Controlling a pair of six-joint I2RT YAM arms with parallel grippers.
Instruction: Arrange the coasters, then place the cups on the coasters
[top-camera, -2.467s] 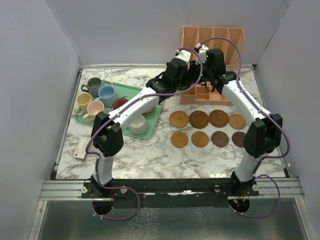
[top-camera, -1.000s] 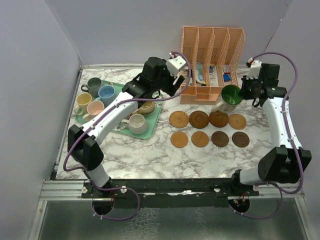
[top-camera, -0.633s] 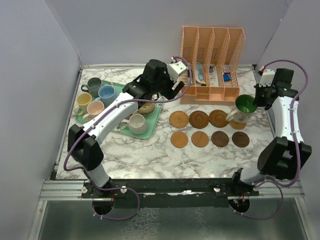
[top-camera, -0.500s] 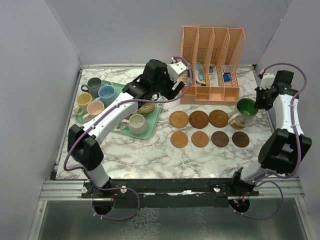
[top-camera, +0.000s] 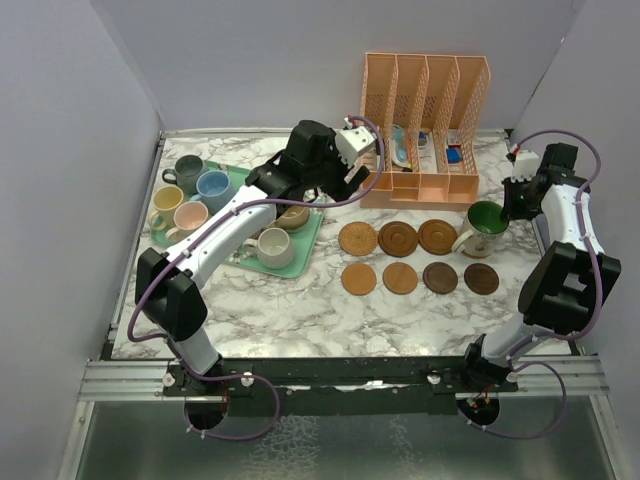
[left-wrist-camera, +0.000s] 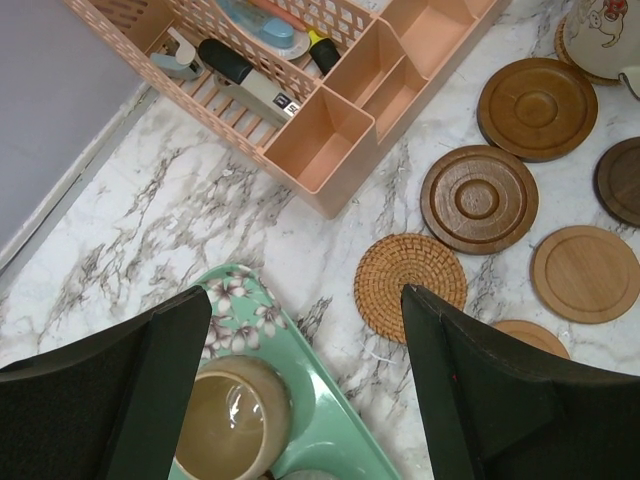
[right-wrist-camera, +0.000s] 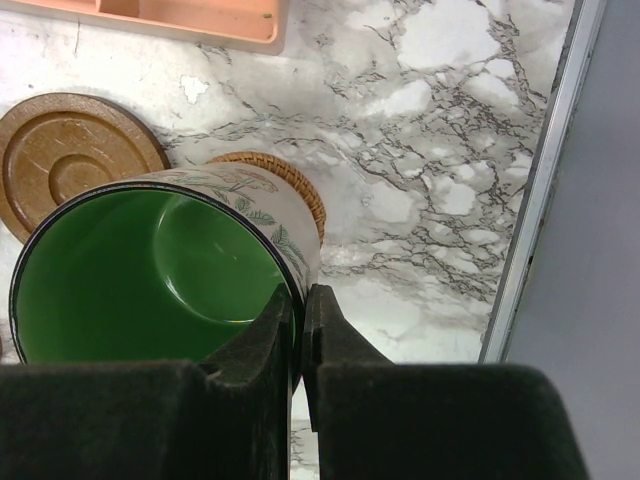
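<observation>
My right gripper (right-wrist-camera: 298, 300) is shut on the rim of the green cup (right-wrist-camera: 150, 270), one finger inside and one outside. The cup (top-camera: 487, 222) is upright over the woven coaster (right-wrist-camera: 290, 185) at the right end of the back row; whether it rests on it I cannot tell. Several more coasters (top-camera: 398, 238) lie in two rows. My left gripper (left-wrist-camera: 305, 300) hangs open and empty above the corner of the mint tray (left-wrist-camera: 300, 400), near a tan cup (left-wrist-camera: 228, 420). Several cups (top-camera: 213, 185) stand on that tray (top-camera: 236, 176).
A peach desk organizer (top-camera: 420, 110) with office items stands behind the coasters. A small card (top-camera: 160, 297) lies at the left front. The table's metal edge rail (right-wrist-camera: 540, 200) runs close to the right of the green cup. Grey walls enclose the table.
My right gripper has carried the green cup to the right and down over the back-right coaster. My left arm drew back toward the tray and its jaws widened.
</observation>
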